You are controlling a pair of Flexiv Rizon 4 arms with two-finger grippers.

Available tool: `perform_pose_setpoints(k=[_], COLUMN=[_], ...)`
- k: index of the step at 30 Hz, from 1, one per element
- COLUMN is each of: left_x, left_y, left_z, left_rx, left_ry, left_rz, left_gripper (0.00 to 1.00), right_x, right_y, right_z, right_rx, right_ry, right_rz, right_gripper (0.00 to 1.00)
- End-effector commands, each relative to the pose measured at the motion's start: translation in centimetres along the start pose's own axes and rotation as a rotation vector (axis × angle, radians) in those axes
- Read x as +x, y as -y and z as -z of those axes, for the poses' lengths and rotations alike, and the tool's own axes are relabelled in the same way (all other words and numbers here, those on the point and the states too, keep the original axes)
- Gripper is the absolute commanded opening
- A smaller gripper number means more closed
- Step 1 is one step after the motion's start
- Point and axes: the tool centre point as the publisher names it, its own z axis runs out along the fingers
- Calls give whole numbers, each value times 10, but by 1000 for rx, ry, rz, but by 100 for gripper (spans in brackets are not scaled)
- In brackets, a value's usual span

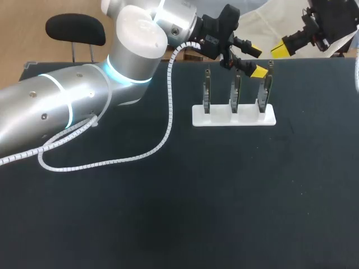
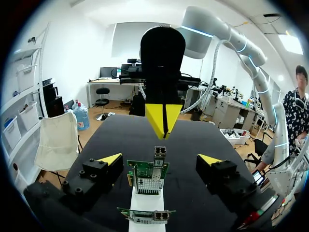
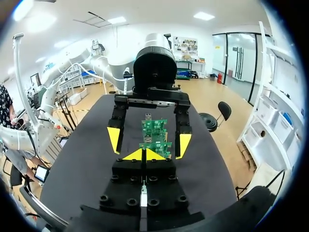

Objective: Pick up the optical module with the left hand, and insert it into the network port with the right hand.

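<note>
Hovering over the far end of the white stand (image 1: 234, 119), we are holding our left gripper (image 2: 159, 158) with its yellow fingers spread wide, one on each side of the upright green circuit board (image 2: 147, 176) and touching nothing. Our right gripper (image 3: 144, 154) is facing it from the opposite side. Its two tips are pressed together into a single point, and we are seeing nothing between them.

A small metal piece (image 2: 160, 152) is sticking up from the top edge of that board, just beneath the right gripper's closed tips. We are judging this to be the optical module, or else the cage of a network port; the pictures are too small for us to tell which. A similar metal cage (image 2: 155, 214) is showing on the edge of the next board (image 2: 145, 215), nearer the left wrist.

We are reading the scene two ways. It fits the left gripper lining up to close on a module standing in the board. It fits equally a module already pushed home, with both grippers loose around it. Neither gripper is carrying anything, so we are not settling which step this is.

Whatever follows is calling for care. The boards are standing thin and close together, and the two grippers are working nose to nose over the same spot. Any descent needs to be straight and centred on that metal piece.
</note>
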Motion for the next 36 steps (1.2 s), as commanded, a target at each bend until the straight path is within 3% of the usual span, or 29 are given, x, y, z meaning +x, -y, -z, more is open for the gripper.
perform_pose_setpoints(k=[1,36], left_x=[-1,-1], left_y=[-2,-2], left_z=[0,0], left_rx=[4,4], left_ry=[-4,-4], left_rz=[1,1], left_gripper=[100,100], right_x=[2,6], right_y=[2,7], right_z=[-2,-9], right_rx=[-4,-8], right_ry=[1,0], right_rz=[-4,-24], right_gripper=[0,0])
